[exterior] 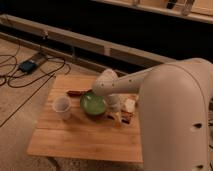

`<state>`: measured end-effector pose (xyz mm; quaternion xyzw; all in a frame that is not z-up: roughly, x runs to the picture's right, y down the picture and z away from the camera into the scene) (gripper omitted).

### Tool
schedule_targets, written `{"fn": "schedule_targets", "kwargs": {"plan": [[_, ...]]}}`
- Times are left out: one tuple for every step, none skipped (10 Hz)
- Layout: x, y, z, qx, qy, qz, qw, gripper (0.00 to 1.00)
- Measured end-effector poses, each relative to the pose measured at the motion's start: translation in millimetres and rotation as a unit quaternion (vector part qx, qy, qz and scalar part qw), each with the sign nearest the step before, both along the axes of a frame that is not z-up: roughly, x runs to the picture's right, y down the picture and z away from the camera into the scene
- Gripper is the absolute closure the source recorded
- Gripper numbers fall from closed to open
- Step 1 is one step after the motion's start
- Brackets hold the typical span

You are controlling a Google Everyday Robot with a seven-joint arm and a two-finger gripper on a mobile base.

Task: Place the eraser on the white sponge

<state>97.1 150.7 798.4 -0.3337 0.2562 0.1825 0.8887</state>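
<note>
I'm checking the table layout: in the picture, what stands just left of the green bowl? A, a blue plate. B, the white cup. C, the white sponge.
B: the white cup stands just left of the green bowl, while the claw hangs low at the bowl's right, near the white sponge.

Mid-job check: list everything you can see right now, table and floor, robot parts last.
table: one, light wood, centre of view
white cup: one, white, left part of the table
green bowl: one, green, right of the cup
stick-like item: one, reddish-brown, behind cup and bowl
white sponge: one, white, right of the bowl
eraser: one, dark with reddish parts, just in front of the sponge
cables: several, dark, floor at left
box: one, dark, floor among the cables
arm: one, white, reaching in from the right
gripper: one, shut, low between bowl and sponge; any hold unclear
</note>
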Motion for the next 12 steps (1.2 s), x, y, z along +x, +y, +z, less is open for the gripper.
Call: {"fn": "schedule_targets", "kwargs": {"plan": [[9, -11, 5.1, 0.01, 0.008, 0.008, 0.9999, 1.0], [18, -19, 11.2, 0.019, 0.017, 0.016, 0.9996, 1.0], [27, -25, 17.0, 0.024, 0.025, 0.023, 0.9991, 1.0], [36, -29, 23.6, 0.029, 0.034, 0.03, 0.9986, 1.0], [43, -32, 30.0, 0.032, 0.041, 0.037, 0.998, 1.0], [51, -34, 37.2, 0.034, 0.049, 0.044, 0.9972, 1.0], [57, -35, 43.9, 0.034, 0.053, 0.049, 0.9968, 1.0], [61, -36, 50.6, 0.034, 0.056, 0.053, 0.9964, 1.0], [65, -37, 57.0, 0.033, 0.057, 0.057, 0.9962, 1.0], [68, -39, 63.7, 0.033, 0.058, 0.061, 0.9959, 1.0], [70, -41, 70.0, 0.035, 0.057, 0.065, 0.9956, 1.0], [71, -43, 74.8, 0.036, 0.057, 0.067, 0.9955, 1.0]]}}
